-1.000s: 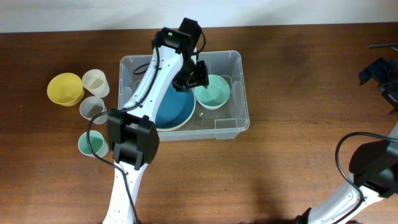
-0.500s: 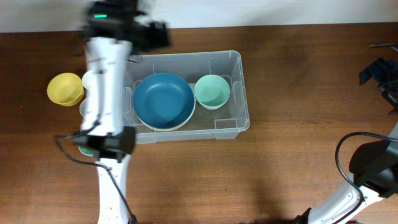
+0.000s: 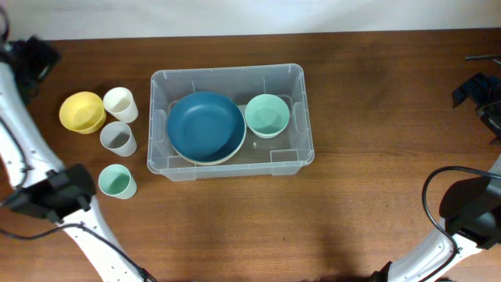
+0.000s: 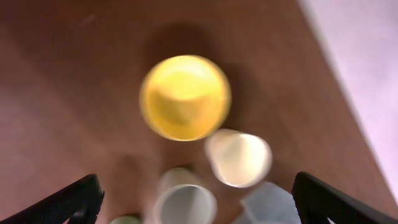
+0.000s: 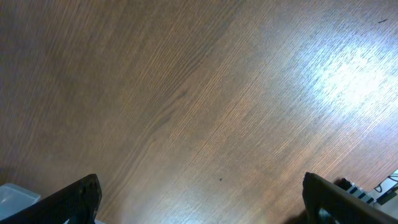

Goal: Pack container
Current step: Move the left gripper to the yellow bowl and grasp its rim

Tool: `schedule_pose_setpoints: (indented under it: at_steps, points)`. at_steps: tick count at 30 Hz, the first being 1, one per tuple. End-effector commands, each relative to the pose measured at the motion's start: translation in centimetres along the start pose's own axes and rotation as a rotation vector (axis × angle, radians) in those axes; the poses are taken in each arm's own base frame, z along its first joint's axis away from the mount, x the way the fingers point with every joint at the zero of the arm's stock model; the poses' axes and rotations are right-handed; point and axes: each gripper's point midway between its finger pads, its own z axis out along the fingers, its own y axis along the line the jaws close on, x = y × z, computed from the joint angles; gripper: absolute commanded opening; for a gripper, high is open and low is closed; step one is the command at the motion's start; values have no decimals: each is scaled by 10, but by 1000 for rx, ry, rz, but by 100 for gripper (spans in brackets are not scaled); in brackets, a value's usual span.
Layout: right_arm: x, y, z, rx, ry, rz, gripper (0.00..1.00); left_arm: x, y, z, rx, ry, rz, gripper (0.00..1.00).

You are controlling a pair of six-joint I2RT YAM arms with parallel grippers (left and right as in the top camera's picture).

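Observation:
The clear plastic container (image 3: 232, 77) stands at mid table. It holds a large blue bowl (image 3: 206, 128) and a small mint bowl (image 3: 267, 114). Left of it stand a yellow bowl (image 3: 81, 111), a cream cup (image 3: 120, 103), a grey cup (image 3: 117, 139) and a mint cup (image 3: 117, 182). My left gripper (image 3: 35, 56) is at the far left edge, high above the yellow bowl (image 4: 185, 97) and cream cup (image 4: 239, 158), open and empty (image 4: 199, 202). My right gripper (image 3: 475, 90) is at the far right, open and empty over bare wood (image 5: 199, 199).
The grey cup (image 4: 185, 202) shows blurred in the left wrist view. The wooden table (image 3: 376, 196) ends at a white wall along the back. A corner of the container (image 5: 15, 194) shows in the right wrist view.
My left arm has swung out of the container to the far left edge, leaving the blue bowl flat in the container. The right arm has not moved.

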Motion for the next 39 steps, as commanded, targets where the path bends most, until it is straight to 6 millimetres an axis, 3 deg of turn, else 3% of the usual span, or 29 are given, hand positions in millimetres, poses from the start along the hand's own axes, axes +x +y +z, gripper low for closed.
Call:
schedule_pose_setpoints:
  at_steps: [1, 9, 15, 20, 32, 34, 35, 39]
  points:
    - [0, -1, 0, 0, 4, 0, 99, 6, 23, 19, -69, 69, -63, 99]
    - [0, -1, 0, 0, 4, 0, 99, 20, 41, 87, -131, 167, -78, 99]
    - [0, -1, 0, 0, 4, 0, 99, 36, 55, 120, -171, 221, -89, 99]
    - [0, -1, 0, 0, 4, 0, 99, 41, 75, 138, -258, 215, -80, 99]
    - [0, -1, 0, 0, 4, 0, 99, 60, 88, 165, -284, 256, -108, 95]
    - [0, -1, 0, 0, 4, 0, 99, 63, 90, 169, -287, 260, -108, 89]
    - [0, -1, 0, 0, 4, 0, 99, 65, 91, 171, -289, 264, -108, 79]
    - [0, -1, 0, 0, 4, 0, 99, 69, 94, 176, -296, 274, -108, 59]
